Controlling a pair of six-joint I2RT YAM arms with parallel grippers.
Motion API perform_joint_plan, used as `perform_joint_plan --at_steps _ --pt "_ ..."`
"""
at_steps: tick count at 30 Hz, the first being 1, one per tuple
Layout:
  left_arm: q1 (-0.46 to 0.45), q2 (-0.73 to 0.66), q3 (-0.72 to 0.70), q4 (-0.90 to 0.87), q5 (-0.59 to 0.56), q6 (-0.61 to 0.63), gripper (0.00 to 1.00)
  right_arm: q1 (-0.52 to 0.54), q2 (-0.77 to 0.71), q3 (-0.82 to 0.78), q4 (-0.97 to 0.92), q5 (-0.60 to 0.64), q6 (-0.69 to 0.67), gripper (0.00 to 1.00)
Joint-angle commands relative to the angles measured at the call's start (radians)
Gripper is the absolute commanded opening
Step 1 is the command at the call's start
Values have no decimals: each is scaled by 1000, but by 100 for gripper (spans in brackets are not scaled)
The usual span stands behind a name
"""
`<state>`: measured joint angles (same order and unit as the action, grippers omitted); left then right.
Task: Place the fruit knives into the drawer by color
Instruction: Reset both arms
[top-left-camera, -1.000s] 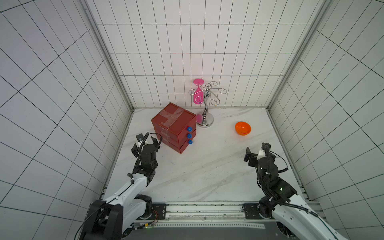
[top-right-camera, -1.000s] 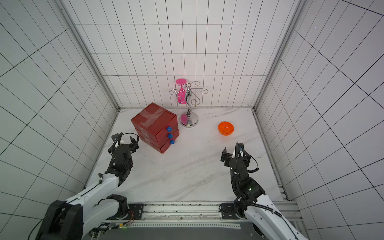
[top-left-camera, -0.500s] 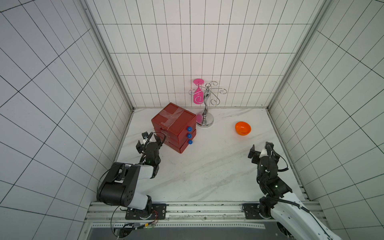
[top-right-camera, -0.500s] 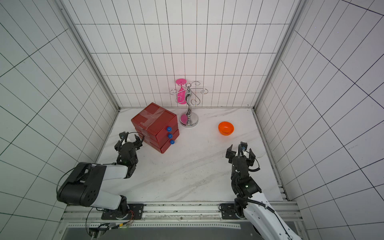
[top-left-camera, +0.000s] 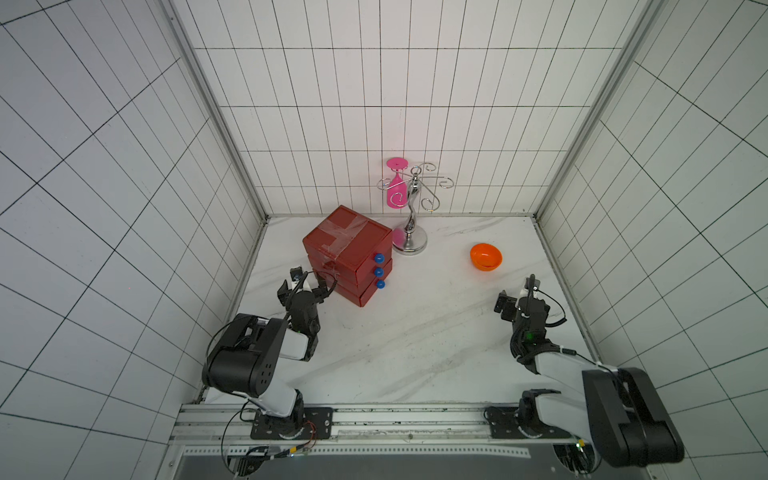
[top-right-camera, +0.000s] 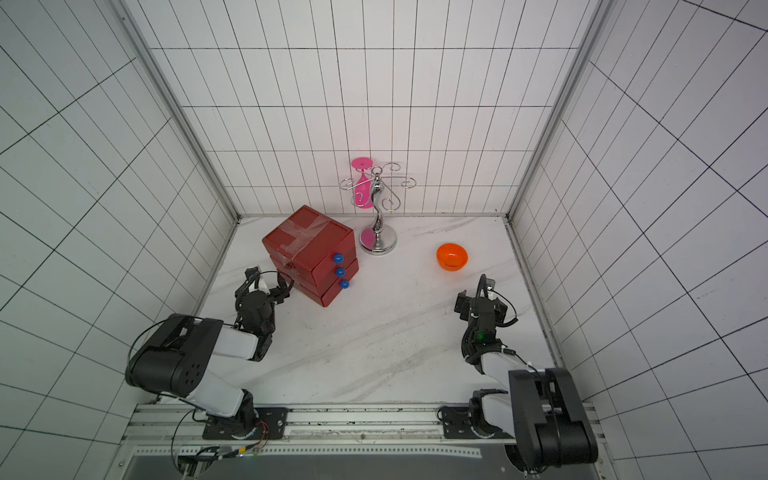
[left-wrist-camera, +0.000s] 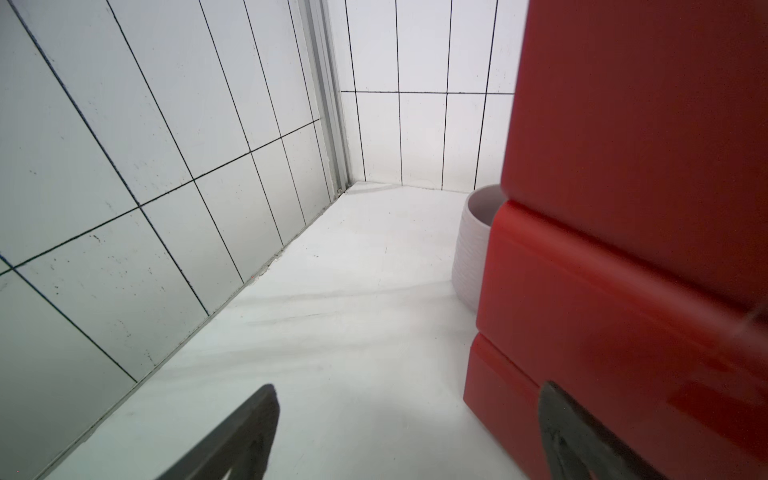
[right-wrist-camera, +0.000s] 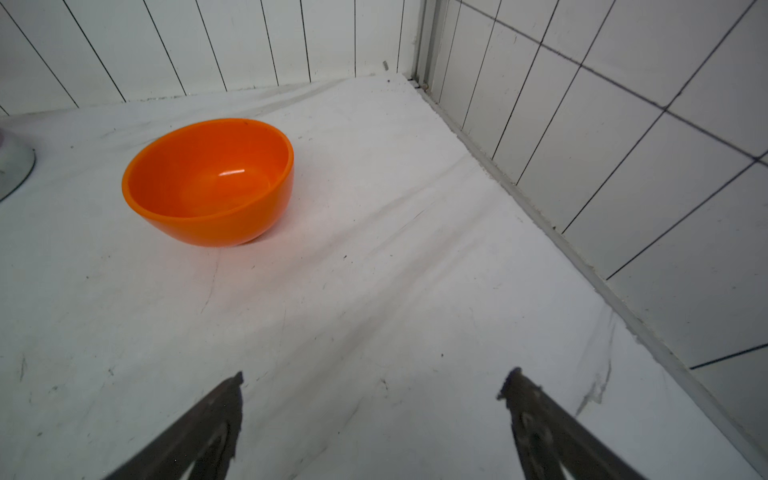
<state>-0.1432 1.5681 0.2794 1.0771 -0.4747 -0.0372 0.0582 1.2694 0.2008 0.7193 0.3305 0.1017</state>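
Left fingers stand wide apart and hold nothing, low over the worktop, just beside a side wall of the drawer; whether one touches it cannot be told. Right fingers are spread wide too and empty, pointing toward the orange bowl nearby. The red drawer stands at the back left, next to a chrome stand carrying a pink glass. A white ribbed cup sits behind the drawer.

both top views: overhead, table | left wrist: drawer, seemingly close | right wrist: bowl
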Motion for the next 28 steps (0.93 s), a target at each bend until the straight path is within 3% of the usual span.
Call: perform_joint_plan --at_steps 1,6,8,28 --pt "6 1 32 -3 23 9 98 -27 99 106 164 -50 -37 99" --pt "6 0 68 -77 19 7 98 -38 290 126 336 -73 -41 99" --pt "6 -6 74 -99 18 3 98 -42 243 181 147 -80 -21 99" --pt "6 -3 81 -106 17 4 98 -39 272 200 155 -60 -34 99"
